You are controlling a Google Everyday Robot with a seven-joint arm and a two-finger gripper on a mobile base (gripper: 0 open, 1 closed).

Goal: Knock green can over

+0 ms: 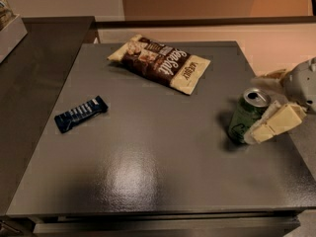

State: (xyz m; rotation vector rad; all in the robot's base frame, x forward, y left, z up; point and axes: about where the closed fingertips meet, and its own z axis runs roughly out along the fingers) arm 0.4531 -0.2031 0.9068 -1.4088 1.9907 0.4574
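Note:
The green can [243, 118] stands near the right edge of the dark grey table [158, 167], its silver top with pull tab leaning slightly to the right. My gripper [272, 100] comes in from the right edge of the view. Its jaws are open. The near cream finger [277, 123] lies against the can's right side. The far finger [270, 76] sits behind and to the right of the can, apart from it. The can is between the gripper's open fingers, not held by them.
A brown and cream snack bag [159, 62] lies flat at the back of the table. A dark blue wrapped bar [80, 113] lies at the left. A second dark counter [34, 63] adjoins on the left, with a pale box [9, 26] on it.

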